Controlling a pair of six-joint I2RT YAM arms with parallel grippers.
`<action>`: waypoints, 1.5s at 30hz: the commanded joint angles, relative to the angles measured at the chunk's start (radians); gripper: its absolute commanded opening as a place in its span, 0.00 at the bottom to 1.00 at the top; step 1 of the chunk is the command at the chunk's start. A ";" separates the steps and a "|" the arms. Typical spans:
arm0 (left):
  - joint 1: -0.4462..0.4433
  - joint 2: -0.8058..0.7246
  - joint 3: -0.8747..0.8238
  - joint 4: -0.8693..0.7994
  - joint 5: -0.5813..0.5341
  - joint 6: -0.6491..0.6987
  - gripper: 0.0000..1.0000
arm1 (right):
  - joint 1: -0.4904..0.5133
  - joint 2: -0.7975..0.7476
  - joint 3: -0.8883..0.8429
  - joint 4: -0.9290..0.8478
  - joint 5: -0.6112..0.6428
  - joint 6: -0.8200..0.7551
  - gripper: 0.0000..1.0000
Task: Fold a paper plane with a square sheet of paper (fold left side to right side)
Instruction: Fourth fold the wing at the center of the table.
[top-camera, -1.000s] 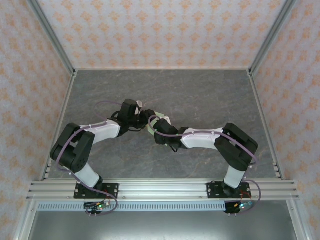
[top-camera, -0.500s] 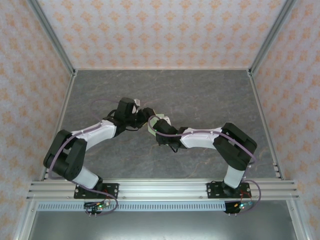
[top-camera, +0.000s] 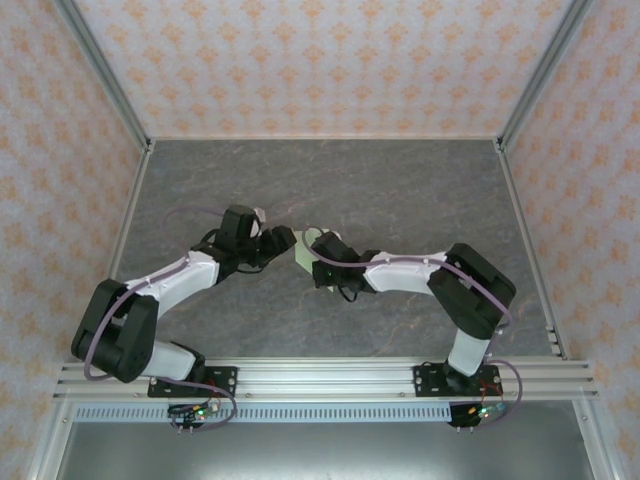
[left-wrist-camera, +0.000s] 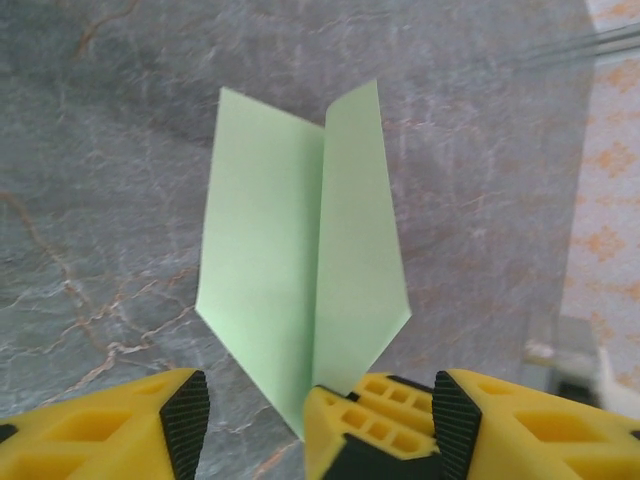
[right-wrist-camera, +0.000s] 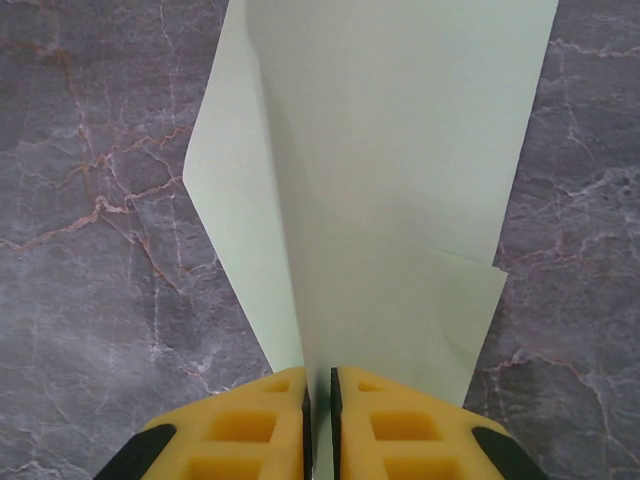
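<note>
Tapering to a sharp point at the near end, the paper plane is a thin, smooth, pale green sheet with one crisp centre crease and two flat flaps opening away from it in a shallow V. It sits over the middle of the dark grey, marble-veined table, between the two arms. The right gripper has its ribbed yellow fingers pressed together on the crease near the pointed end, pinching the paper. In the left wrist view the plane fans out ahead of the left gripper, whose black-padded fingers are spread wide apart and touch no paper. From above, only the right gripper is at the plane, the left just off its left edge.
</note>
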 joint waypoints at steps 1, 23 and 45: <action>-0.014 0.034 -0.006 0.034 0.008 0.004 0.61 | -0.029 -0.037 -0.024 0.049 -0.087 0.015 0.16; -0.122 0.259 0.123 0.115 0.013 -0.035 0.41 | -0.159 0.005 -0.070 0.113 -0.332 -0.044 0.15; -0.134 0.385 0.210 0.108 0.014 -0.036 0.42 | -0.213 0.040 -0.115 0.209 -0.413 0.019 0.15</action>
